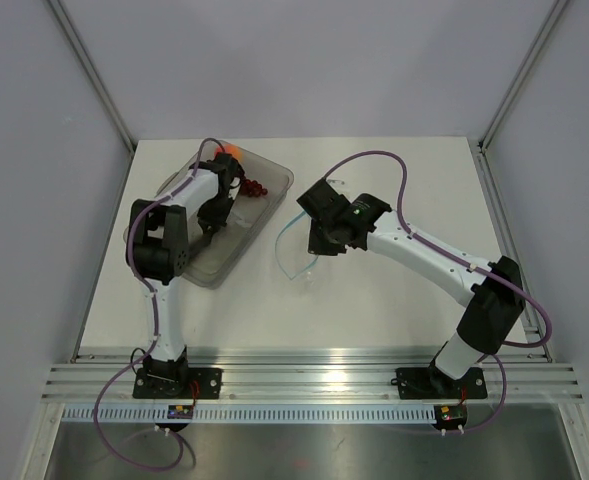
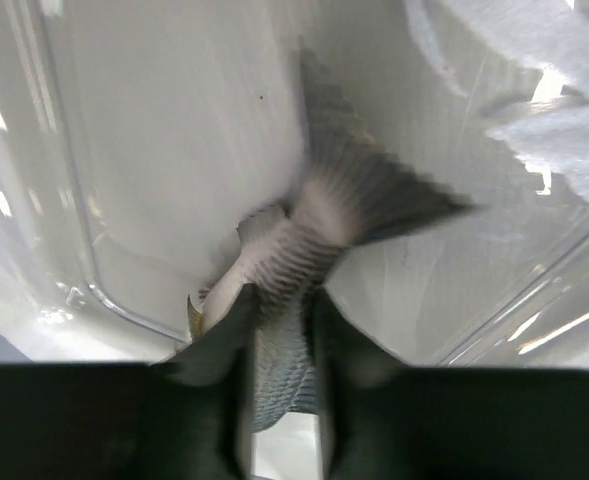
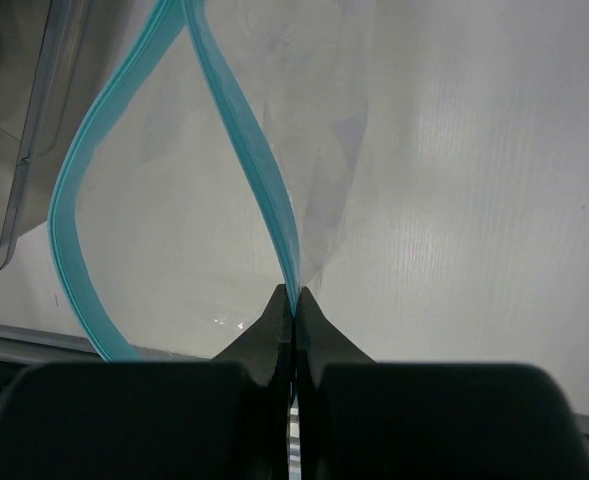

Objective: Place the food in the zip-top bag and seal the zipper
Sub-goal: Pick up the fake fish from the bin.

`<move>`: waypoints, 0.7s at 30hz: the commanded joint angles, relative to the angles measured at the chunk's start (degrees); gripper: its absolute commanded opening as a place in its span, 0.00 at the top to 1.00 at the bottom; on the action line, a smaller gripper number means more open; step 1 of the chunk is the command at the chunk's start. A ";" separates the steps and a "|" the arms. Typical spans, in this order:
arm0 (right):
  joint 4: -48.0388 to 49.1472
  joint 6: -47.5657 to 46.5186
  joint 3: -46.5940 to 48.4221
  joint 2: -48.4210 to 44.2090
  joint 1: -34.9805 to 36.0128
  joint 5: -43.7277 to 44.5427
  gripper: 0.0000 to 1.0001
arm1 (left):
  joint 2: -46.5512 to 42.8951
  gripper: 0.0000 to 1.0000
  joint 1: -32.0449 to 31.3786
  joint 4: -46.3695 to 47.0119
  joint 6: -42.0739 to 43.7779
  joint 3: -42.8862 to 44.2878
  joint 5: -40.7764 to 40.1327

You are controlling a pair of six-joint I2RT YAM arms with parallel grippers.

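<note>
The clear zip-top bag (image 1: 302, 262) hangs over the table right of the tray, its mouth gaping. My right gripper (image 3: 296, 300) is shut on one side of the blue-teal zipper (image 3: 242, 125) and holds it up; in the top view this gripper (image 1: 319, 240) is over the bag. The orange-red peach (image 1: 232, 152) and the dark grapes (image 1: 255, 188) lie in the grey tray (image 1: 279, 178). My left gripper (image 1: 214, 218) is down in the tray, shut on a grey scaled toy fish (image 2: 304, 240), tail pointing away from the gripper (image 2: 279, 320).
The tray's rounded wall (image 2: 84, 270) is close to the left fingers. A white rough-edged object (image 2: 544, 80) lies at the far side of the tray. The tray's corner (image 3: 9, 150) is left of the bag. Enclosure walls stand on three sides.
</note>
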 commanded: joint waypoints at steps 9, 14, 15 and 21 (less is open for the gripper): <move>1.00 2.01 0.43 -2.90 0.40 2.28 1.00 | -14.97 1.00 -2.89 0.42 -3.11 0.74 -0.60; 1.71 1.92 -0.27 -3.60 0.40 2.19 1.00 | -21.83 1.00 -2.89 2.88 -4.60 -1.28 1.17; 1.89 1.92 -0.36 -3.60 0.40 2.28 1.00 | -24.80 1.00 -2.89 3.32 -4.60 -1.55 1.34; 2.68 1.31 1.04 -2.90 0.58 1.66 1.00 | -36.94 1.00 -2.89 9.11 -8.20 -3.48 5.81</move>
